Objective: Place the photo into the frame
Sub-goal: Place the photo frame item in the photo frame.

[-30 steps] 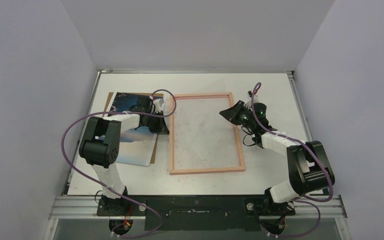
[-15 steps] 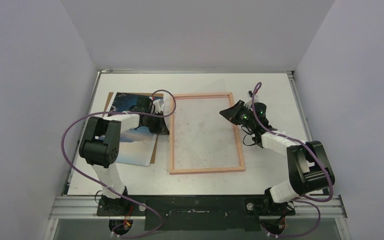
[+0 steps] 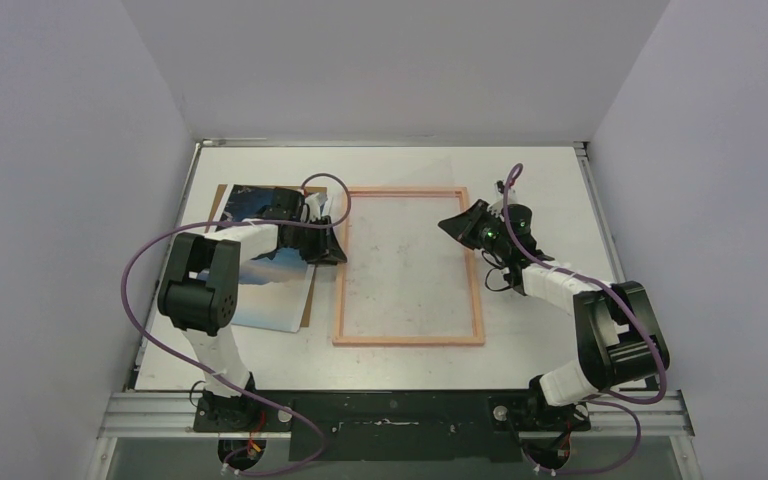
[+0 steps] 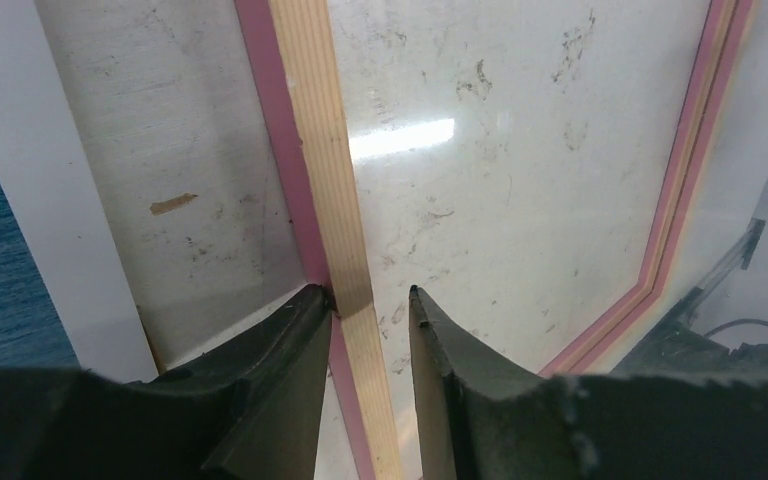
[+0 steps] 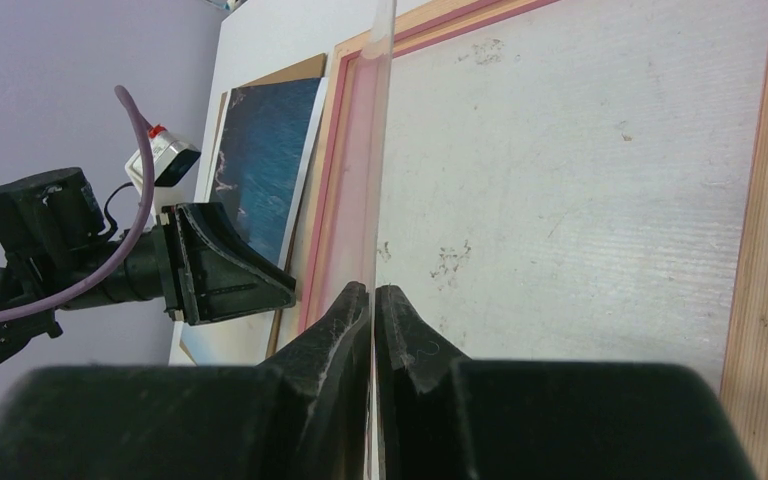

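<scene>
As left hand [image 4: 367, 292] straddles frame [image 4: 320, 150] rail, one finger [image 4: 440, 350] seems clear.

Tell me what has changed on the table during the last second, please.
The left claw opened around the left rail of the frame, whose near end slid slightly left. The right claw stays shut on the clear pane; the photo has not moved.

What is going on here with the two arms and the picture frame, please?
The left gripper sits with jaws open astride the left rail of the frame. The right gripper is shut on a thin clear sheet over the frame. The photo lies outside the frame on a brown board, not yet inserted.
</scene>
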You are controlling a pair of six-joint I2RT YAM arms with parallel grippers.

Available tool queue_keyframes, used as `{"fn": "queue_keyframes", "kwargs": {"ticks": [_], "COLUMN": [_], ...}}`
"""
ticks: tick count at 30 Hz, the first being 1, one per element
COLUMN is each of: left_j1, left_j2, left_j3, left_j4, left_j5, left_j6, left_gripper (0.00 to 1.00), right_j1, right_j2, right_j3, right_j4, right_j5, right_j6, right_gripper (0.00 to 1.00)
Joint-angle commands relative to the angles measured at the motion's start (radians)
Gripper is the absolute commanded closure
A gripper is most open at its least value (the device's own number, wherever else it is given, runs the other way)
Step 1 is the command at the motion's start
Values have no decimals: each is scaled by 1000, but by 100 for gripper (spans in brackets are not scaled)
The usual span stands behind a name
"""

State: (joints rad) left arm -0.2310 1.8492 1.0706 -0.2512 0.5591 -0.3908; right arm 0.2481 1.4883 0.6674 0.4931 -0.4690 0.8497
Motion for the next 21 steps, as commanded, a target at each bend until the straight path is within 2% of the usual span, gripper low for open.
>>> {"fn": "queue_keyframes", "kwargs": {"ticks": [1, 5, 16, 21], "left_j1": [-7, -10, -19, -23], "left_j2": [-21, -18, 39, 41], "left_j3": [46, 41, 27, 26], "left_j4": [39, 39, 13, 7], "left_j5": [59, 24, -83, -93], "left_j6": [-16, 17, 68, 65], "left_gripper": [67, 70, 93, 99], "right_j1": [13, 13, 13, 13], "right_j2": [-6, -9, -16, -36], "right_j3": [34, 37, 37, 34], "right_j4": [56, 52, 76, 79], "right_j5": [-11, -11, -4, 17], "right_j6": [1, 1, 0, -7], "right_gripper": [95, 95, 95, 95]}}
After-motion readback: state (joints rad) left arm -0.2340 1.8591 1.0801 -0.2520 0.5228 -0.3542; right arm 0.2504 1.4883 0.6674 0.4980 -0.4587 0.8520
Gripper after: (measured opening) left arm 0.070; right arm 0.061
